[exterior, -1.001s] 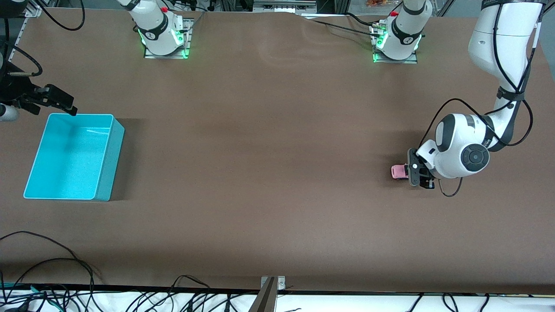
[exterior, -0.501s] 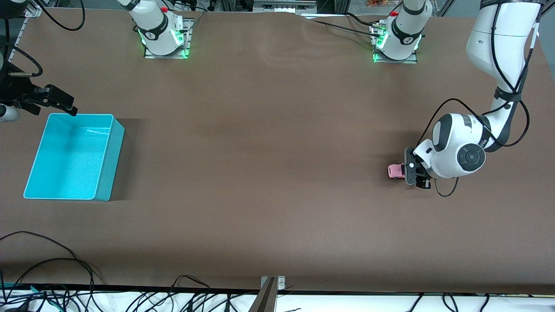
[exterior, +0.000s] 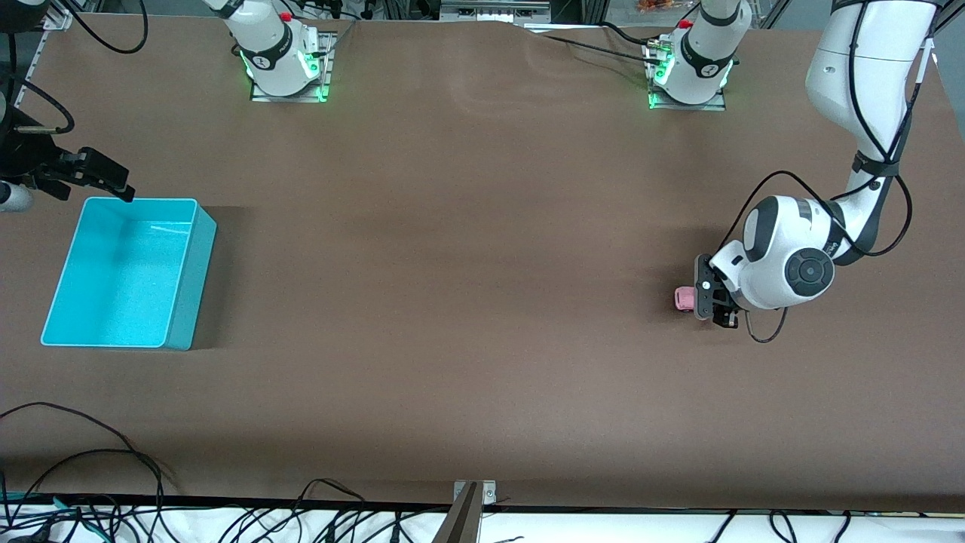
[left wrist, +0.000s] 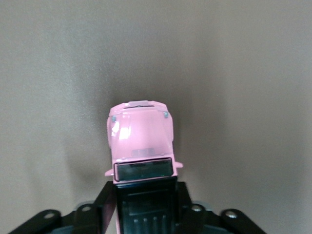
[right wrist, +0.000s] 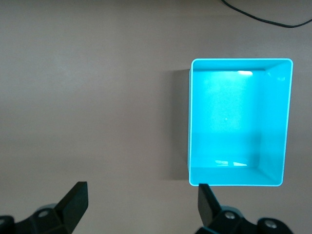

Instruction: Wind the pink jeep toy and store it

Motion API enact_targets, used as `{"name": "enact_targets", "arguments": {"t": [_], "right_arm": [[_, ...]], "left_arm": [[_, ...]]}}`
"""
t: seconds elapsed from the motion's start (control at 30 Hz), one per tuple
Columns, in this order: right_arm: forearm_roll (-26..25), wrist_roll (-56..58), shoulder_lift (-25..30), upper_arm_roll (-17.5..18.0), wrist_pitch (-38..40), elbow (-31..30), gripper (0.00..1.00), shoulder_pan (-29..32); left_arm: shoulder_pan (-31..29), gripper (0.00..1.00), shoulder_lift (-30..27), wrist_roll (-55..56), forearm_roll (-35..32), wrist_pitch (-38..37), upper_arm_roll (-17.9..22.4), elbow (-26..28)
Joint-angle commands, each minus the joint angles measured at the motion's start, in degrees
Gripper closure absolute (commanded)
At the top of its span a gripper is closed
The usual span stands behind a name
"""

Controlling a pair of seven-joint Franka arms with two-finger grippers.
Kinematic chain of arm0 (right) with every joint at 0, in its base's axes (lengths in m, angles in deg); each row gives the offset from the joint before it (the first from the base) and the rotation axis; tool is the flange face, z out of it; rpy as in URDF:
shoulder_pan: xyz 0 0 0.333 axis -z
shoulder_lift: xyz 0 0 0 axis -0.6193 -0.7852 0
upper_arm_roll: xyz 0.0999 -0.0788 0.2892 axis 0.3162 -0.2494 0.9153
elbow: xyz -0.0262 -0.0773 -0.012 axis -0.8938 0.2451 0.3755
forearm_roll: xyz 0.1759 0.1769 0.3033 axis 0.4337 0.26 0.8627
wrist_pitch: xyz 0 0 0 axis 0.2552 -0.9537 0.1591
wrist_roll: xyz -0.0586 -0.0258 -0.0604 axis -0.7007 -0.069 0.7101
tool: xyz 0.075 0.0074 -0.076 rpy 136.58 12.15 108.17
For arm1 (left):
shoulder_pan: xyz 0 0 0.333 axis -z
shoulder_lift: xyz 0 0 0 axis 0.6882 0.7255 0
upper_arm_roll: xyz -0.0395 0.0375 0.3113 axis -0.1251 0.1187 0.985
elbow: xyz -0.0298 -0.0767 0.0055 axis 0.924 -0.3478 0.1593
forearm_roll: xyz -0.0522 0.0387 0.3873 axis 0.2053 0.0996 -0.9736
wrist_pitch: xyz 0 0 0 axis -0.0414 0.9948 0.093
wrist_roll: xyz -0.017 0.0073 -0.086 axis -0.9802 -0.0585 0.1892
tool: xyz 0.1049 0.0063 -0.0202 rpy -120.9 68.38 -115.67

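The pink jeep toy [exterior: 684, 299] sits low at the table surface near the left arm's end. My left gripper [exterior: 704, 298] is shut on its black-roofed rear part. In the left wrist view the pale pink hood [left wrist: 141, 139] points away from the gripper [left wrist: 145, 207], with black fingers [left wrist: 108, 200] on both sides of the roof. My right gripper [exterior: 105, 178] waits open and empty above the table by the farther edge of the turquoise bin [exterior: 139, 200]. In the right wrist view its fingers [right wrist: 75, 197] stand wide apart around the gripper's middle [right wrist: 141, 197].
The turquoise bin [right wrist: 241, 60] is empty and stands at the right arm's end of the table. Cables [exterior: 90, 460] lie along the table edge nearest the front camera. A black cable [right wrist: 265, 18] shows in the right wrist view.
My left gripper has moved with the pink jeep a short way toward the right arm's end of the table. The right arm has not moved.
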Motion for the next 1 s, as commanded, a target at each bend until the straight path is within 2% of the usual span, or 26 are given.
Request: {"name": "enact_targets", "arguments": {"t": [0.0, 0.1, 0.57, 0.97], "right_arm": [[-0.7, 0.0, -0.6, 0.0, 0.8, 1.6, 0.00, -0.1], [-0.7, 0.0, -0.6, 0.0, 0.8, 1.5, 0.00, -0.1], [-0.7, 0.1, -0.7, 0.0, 0.8, 1.5, 0.00, -0.1], [-0.7, 0.2, -0.7, 0.0, 0.8, 1.5, 0.00, -0.1]], "left_arm": [[-0.5, 0.80, -1.1, -1.9, 1.4, -0.3, -0.3, 0.9], [-0.5, 0.85, -1.1, -2.0, 1.4, -0.4, -0.3, 0.9], [-2.7, 0.85, -0.3, -4.0, 1.0, -0.3, 0.0, 0.8], [-11.5, 0.85, 1.2, -9.0, 0.4, -0.1, 0.0, 0.0]]}}
